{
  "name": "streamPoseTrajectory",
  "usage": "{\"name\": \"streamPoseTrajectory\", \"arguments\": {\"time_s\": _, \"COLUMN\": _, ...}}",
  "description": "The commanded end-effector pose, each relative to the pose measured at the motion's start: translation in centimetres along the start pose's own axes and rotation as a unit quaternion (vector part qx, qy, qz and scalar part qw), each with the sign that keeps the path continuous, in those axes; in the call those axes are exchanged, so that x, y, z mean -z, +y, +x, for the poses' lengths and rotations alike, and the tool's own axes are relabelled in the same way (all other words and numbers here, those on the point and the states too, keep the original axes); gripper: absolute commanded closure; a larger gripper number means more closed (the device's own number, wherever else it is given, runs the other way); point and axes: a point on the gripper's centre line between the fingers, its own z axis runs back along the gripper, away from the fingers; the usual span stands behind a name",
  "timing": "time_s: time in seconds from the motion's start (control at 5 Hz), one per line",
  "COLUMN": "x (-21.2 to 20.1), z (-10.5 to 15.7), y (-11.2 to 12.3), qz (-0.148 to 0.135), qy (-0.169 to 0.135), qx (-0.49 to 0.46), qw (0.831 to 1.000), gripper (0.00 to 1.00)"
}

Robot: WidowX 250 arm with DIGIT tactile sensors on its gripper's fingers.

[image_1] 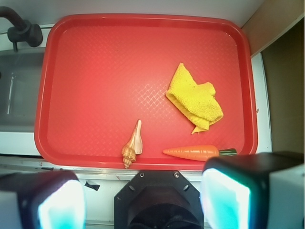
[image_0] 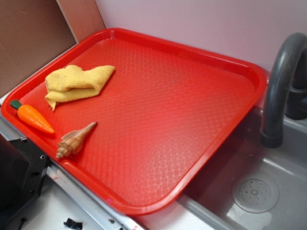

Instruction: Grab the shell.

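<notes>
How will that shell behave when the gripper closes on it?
The shell looks rigid and small, so probably light. Its knobby whorls and tapered point may let it squirt or pivot sideways. Lying on its side on the tray, it could roll if nudged.

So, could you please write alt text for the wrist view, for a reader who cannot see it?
Seen from above, a red tray holds a tan spiral shell near its bottom edge, an orange toy carrot to the shell's right, and a crumpled yellow cloth above the carrot. The tool's blurred fingers frame the foreground, well apart.
</notes>
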Motion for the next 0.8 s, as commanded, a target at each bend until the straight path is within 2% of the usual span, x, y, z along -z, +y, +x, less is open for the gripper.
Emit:
{"name": "streamPoseTrajectory", "arguments": {"time_s": 0.0, "x": 0.0, "z": 0.0, "y": 0.0, "qz": 0.000, "qy": 0.000, "qx": 0.000, "qw": 1.000, "gripper": 0.00}}
{"name": "streamPoseTrajectory", "arguments": {"time_s": 0.4, "x": 4.2, "z": 0.6, "y": -0.5, "qz": 0.025, "qy": -0.033, "qx": -0.086, "qw": 0.995, "gripper": 0.00}}
{"name": "streamPoseTrajectory", "arguments": {"time_s": 0.6, "x": 6.7, "z": 0.6, "y": -0.4, "qz": 0.020, "qy": -0.026, "qx": -0.090, "qw": 0.995, "gripper": 0.00}}
